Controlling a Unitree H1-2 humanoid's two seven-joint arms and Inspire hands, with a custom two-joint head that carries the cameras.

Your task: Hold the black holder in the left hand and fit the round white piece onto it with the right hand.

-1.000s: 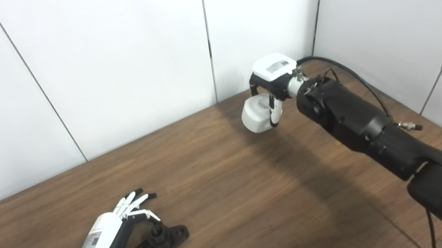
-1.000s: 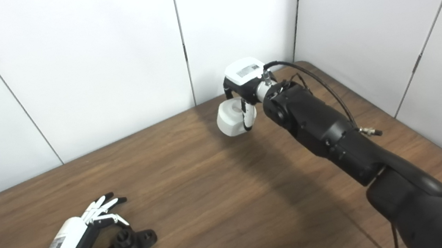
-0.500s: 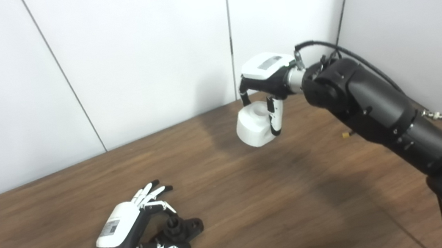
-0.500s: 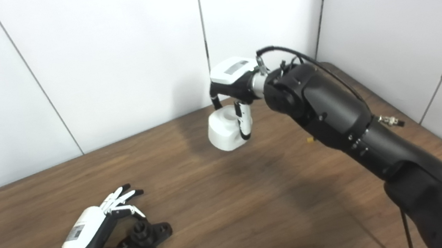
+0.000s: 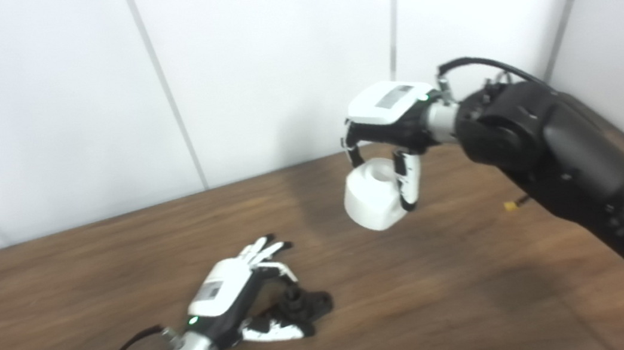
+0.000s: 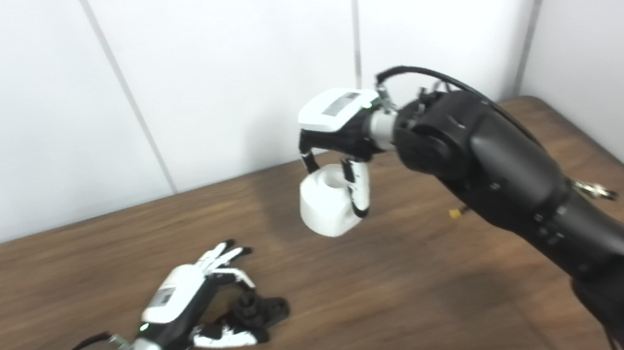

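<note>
On wood table [image 5: 117, 249], left fingers [image 5: 264, 247] cup black holder [image 5: 305, 306]; right fingers [image 5: 409, 177] clasp white piece [image 5: 372, 200].

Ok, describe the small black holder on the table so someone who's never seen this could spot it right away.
Start from the brown wooden table and go to its near left part, where the left hand rests. The black plastic holder lies on the wood between that hand's fingers and thumb. It is the only dark, knobby piece lying there; the round white piece hangs in the right hand, above the table.

Round piece [image 5: 375, 203] was plain white, holder [image 5: 304, 307] matte black, table [image 5: 60, 280] dark brown woodgrain, wall panels [image 5: 272, 54] white.
</note>
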